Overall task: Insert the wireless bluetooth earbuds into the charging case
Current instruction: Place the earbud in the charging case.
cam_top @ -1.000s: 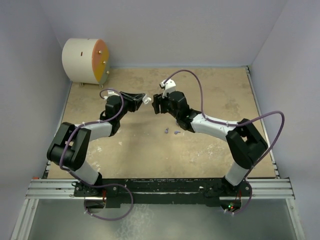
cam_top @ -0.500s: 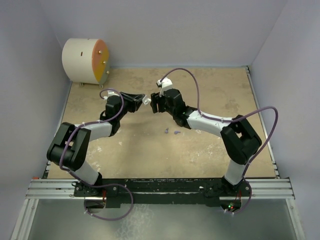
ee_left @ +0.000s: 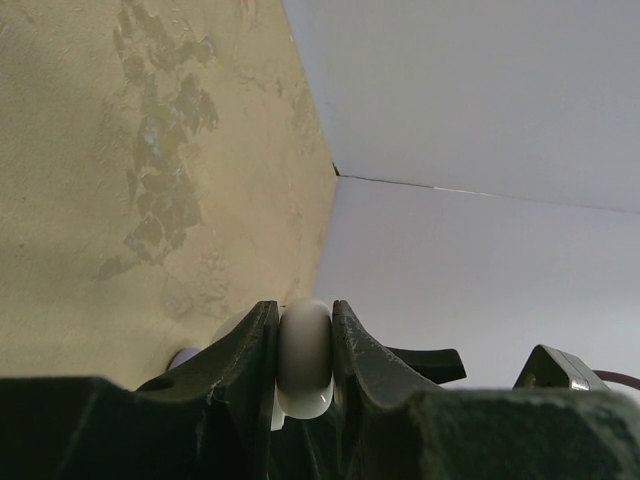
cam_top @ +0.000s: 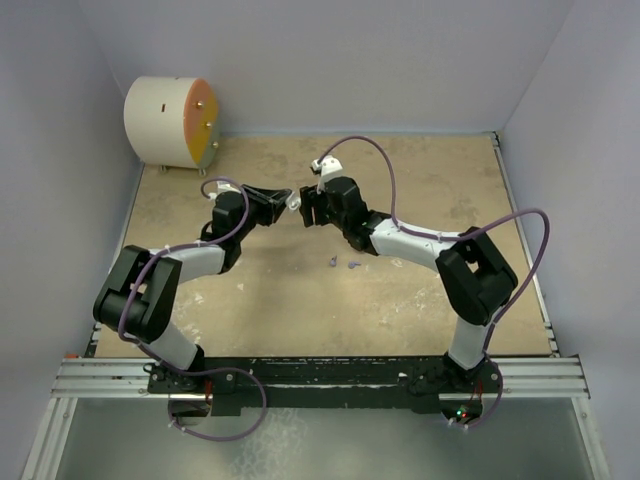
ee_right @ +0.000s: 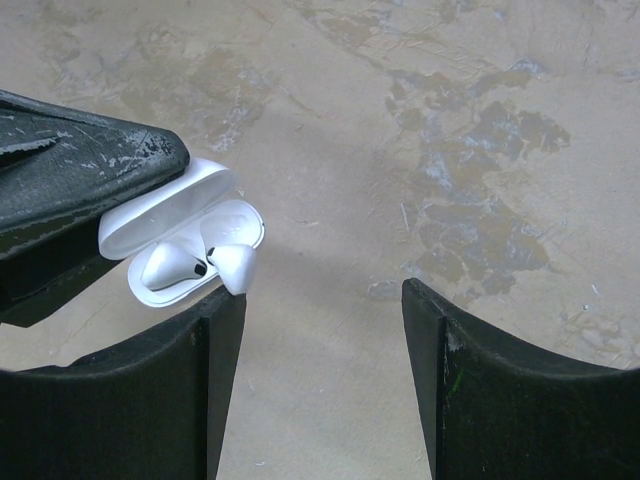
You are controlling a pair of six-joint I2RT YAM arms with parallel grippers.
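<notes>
- The small white glossy clamshell charging case (ee_right: 170,215) is held above the mottled tan table (cam_top: 270,300), clear of its surface, near the middle of the work area.
- The left gripper (cam_top: 289,199) is clamped on the charging case; in the left wrist view the rounded white shell (ee_left: 305,365) is pinched between the two black fingers (ee_left: 245,365), which are in contact with it on both sides.
- The case is shown open in the right wrist view, with its lid tilted back under the left gripper's black finger (ee_right: 80,170).
- One white stemmed earbud (ee_right: 168,264) is seated in the open case.
- A second white earbud (ee_right: 236,266) is seen at the case's rim, partly out of it and tilted, just beside the tip of one finger (ee_right: 215,330) of the right gripper (ee_right: 322,300). Contact between the two cannot be confirmed.
- The jaws of the right gripper are set apart, and nothing is held between them.
- In the top view the right gripper (cam_top: 309,208) is placed directly facing the left gripper, with the case between them.
- Two tiny lilac buds (cam_top: 333,262) are lying on the table, near each other and nearer the arm bases than the grippers; their detail is too small to resolve.
- A large white drum with an orange face (cam_top: 170,122) is standing at the far left corner, well apart from both grippers.
</notes>
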